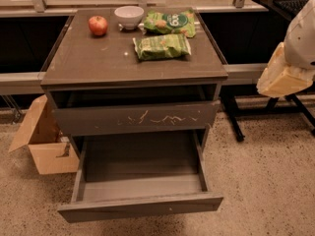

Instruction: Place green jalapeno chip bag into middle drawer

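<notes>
As the gripper [281, 77] hangs right, apple [98, 25] and bowl [129, 16] top the cabinet [88, 58].

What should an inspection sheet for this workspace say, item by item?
Surface: brown cabinet top; everything on it but the chip bag sits in the back half.
Job's things: green jalapeno chip bag lies flat, right of centre; middle drawer is pulled open, nothing seen inside.
Clutter: red apple, white bowl and green bag with dark oval logo, all behind the chip bag; scratched drawer front above the open drawer.
Gripper: the white and cream robot part at the right edge.
Cables: nothing seen.
Surroundings: open cardboard box on the speckled floor, left of the cabinet.
</notes>
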Action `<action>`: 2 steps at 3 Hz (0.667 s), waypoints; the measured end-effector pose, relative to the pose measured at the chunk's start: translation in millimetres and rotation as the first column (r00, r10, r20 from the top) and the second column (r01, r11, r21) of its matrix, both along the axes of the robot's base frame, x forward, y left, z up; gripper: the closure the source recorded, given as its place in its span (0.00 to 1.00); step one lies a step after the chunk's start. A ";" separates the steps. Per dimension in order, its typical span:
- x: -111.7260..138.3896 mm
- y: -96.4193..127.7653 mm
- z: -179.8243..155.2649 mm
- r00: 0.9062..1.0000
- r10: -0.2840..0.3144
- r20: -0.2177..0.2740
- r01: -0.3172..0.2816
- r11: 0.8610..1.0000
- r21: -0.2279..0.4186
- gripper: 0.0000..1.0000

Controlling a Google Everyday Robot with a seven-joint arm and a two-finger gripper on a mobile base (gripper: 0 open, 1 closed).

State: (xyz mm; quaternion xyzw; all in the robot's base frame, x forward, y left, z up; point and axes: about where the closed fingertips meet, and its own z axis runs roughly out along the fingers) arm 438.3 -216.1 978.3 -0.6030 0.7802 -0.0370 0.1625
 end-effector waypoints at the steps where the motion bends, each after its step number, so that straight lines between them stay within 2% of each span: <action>1: 0.0 0.0 0.0 1.000 0.000 0.000 0.000 1.000 0.000 1.00; 2: 0.6 0.2 0.6 1.000 0.000 0.004 0.000 1.000 0.002 0.94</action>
